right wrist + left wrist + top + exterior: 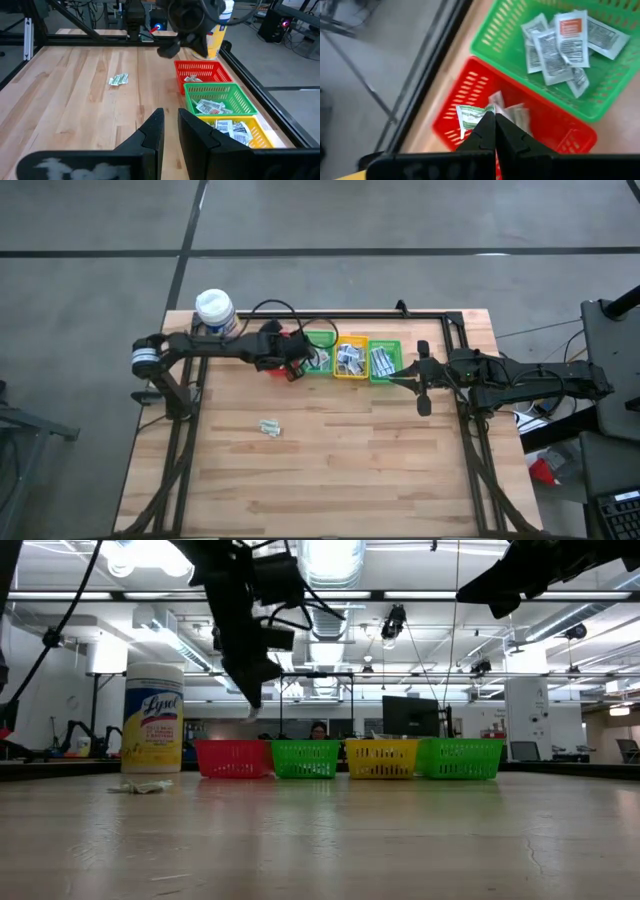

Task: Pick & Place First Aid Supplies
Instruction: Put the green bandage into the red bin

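Above the red basket [470, 82], at the far edge of the table [330, 470]: left gripper [492, 116] with fingers pressed together, seemingly pinching a green-printed packet [470, 117] by its edge, just over more packets lying in that basket. Beside it in the row, a green basket [495, 47] with several white packets [560, 45], then a yellow basket [350, 372] and a second green basket [385, 345], both also holding packets. Out on the bare wood, well apart from the baskets, a small loose cluster of packets [270, 426]. Near the second green basket, right gripper [170, 117], raised off the table, fingers parted by a narrow slit, gripping nothing. At the far left corner, a wipes tub [215, 310].
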